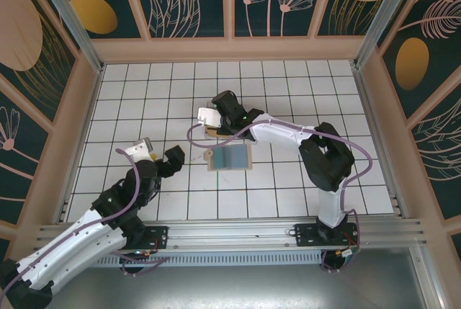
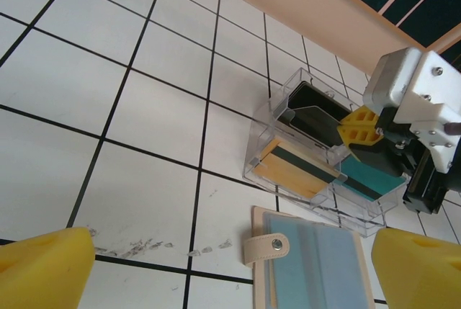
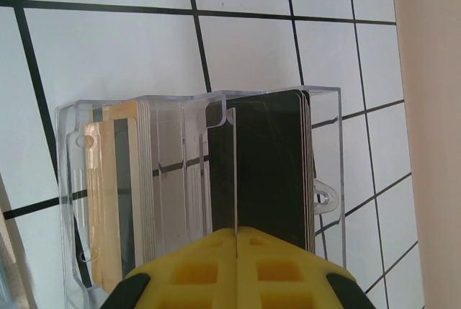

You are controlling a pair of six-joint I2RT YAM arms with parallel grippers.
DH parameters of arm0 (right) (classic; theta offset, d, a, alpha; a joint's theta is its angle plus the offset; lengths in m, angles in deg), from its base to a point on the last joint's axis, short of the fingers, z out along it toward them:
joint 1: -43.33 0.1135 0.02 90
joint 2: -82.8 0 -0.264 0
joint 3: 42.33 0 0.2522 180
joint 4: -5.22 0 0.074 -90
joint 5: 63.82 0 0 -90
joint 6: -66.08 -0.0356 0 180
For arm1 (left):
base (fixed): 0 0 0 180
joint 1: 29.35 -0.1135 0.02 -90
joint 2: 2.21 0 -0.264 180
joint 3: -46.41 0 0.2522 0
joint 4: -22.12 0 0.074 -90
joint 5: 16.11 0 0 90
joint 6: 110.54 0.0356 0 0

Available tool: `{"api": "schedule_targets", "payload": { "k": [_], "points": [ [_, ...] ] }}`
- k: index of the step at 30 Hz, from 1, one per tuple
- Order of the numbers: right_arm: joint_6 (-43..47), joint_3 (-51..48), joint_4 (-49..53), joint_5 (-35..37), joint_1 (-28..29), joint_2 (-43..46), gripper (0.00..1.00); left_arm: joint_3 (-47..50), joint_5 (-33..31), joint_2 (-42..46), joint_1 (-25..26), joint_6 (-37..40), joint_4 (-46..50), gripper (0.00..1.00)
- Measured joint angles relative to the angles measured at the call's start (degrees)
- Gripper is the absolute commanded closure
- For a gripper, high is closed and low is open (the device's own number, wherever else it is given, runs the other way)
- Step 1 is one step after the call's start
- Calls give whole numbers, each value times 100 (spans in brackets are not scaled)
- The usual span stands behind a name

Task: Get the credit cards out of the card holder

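Right tool, bottom centre of the right wrist view: the pads are pressed together and no gap is seen. It is parked over the clear plastic compartment tray, with its tips at the divider beside the stack of black plastic cards. A stack of gold striped cards is seen in the left compartment. In the left wrist view a teal plastic card slants in the tray right under those tips. Whether its edge is pinched cannot be told.

Step judged: card drop-off. The tool should be opened only a crack and the card let slide fully down. A straight lift is then advised, so the tray is not snagged or dragged over the white tiled bench.

The tan folding card holder is laid open, blue-grey side up, at frame centre just below the tray and touched by neither tool. Cards left in its slots cannot be made out.

Left tool, wide open and empty, is held just left of the holder. It is probably best used to pin the holder down while the next card is drawn along its slot, not upward.
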Motion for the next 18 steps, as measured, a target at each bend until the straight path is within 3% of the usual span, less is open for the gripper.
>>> {"api": "schedule_targets", "payload": {
  "k": [5,18],
  "points": [
    [-162,0,-4,162,-4,-61,61,31,24,-90,0,0,2,1],
    [-363,0,-535,960,-35,-273,61,31,68,-87,0,0,2,1]
  ]
}}
